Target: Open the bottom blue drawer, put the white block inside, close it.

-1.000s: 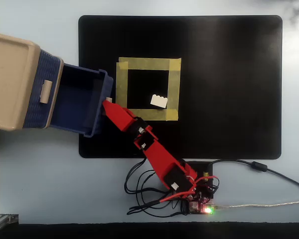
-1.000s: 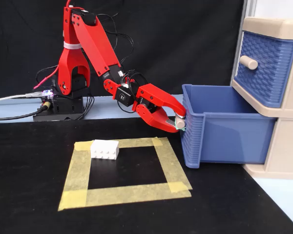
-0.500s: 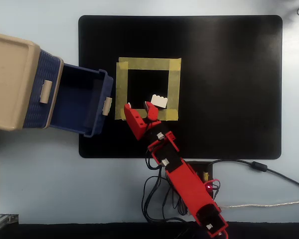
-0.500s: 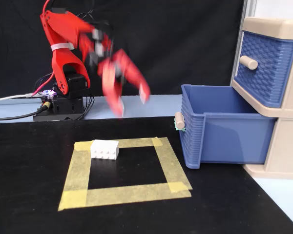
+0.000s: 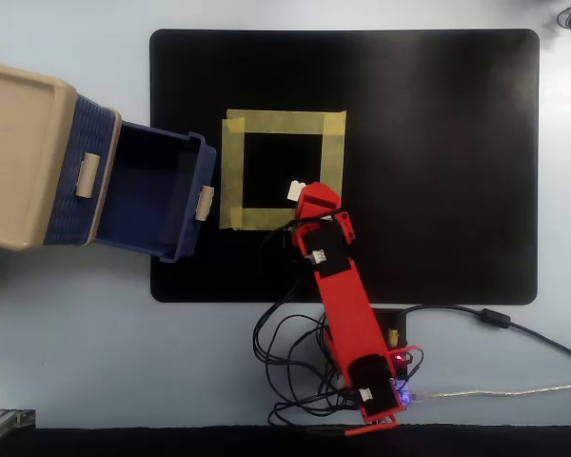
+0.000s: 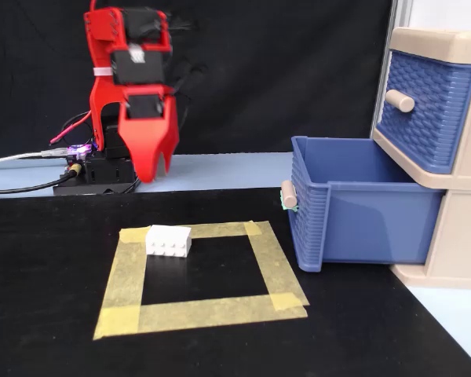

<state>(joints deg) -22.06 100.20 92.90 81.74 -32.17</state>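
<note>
The bottom blue drawer (image 5: 157, 195) (image 6: 361, 220) stands pulled out of the beige cabinet (image 5: 19, 152), its beige tab handle (image 6: 287, 194) facing the mat. In the fixed view the white block (image 6: 169, 240) lies inside a yellow tape square (image 6: 204, 310), near the square's back left corner. My red gripper (image 6: 156, 177) hangs point-down well above the mat, over and behind the block, its two tips a little apart and nothing between them. In the overhead view the gripper (image 5: 314, 198) covers most of the block (image 5: 294, 191); only a corner shows.
The upper blue drawer (image 6: 424, 102) is pushed in. A black mat (image 5: 438, 162) covers the table's middle. My base with loose cables (image 5: 295, 381) sits at the mat's near edge in the overhead view. The open drawer juts out next to the tape square.
The gripper let go of the drawer handle, swung away from the drawer with its jaws wide, and now points down over the white block with its tips closer together. The drawer stays open.
</note>
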